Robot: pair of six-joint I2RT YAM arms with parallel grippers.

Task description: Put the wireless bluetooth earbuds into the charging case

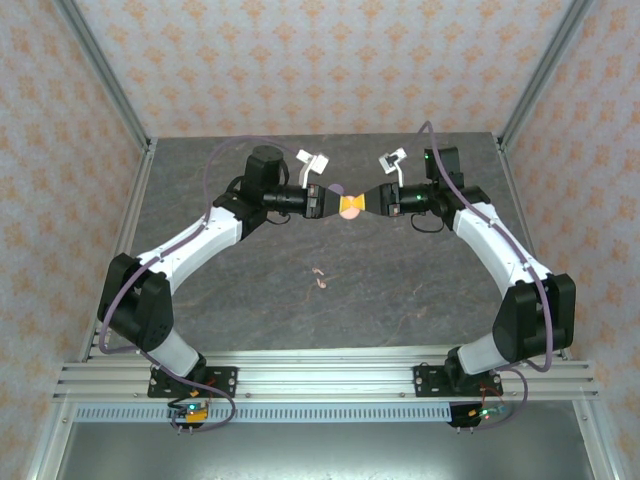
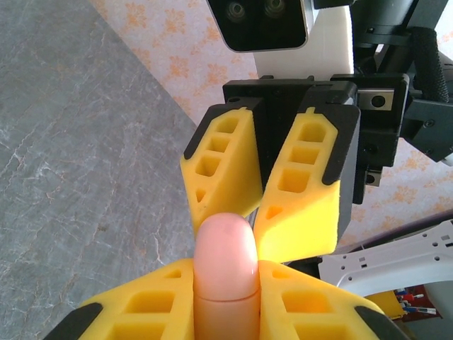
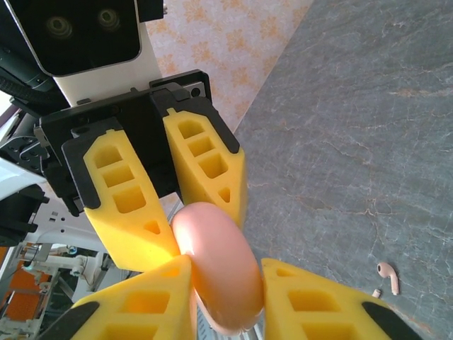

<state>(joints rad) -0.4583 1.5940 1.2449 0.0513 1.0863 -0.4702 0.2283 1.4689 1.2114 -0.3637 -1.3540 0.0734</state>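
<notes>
The charging case (image 2: 225, 258) is smooth, rounded and pale pink, with a faint seam round it, and looks shut. It's up in the air over the back half of the worktop, pinched between the left gripper (image 1: 331, 203) and the right gripper (image 1: 369, 204). Two tiny pale pink earbuds (image 1: 320, 276) lie close together near the worktop's middle, one flat on its side.

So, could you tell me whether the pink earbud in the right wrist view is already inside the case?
No, the pink earbud lies bare on the table, well apart from the raised case.
</notes>
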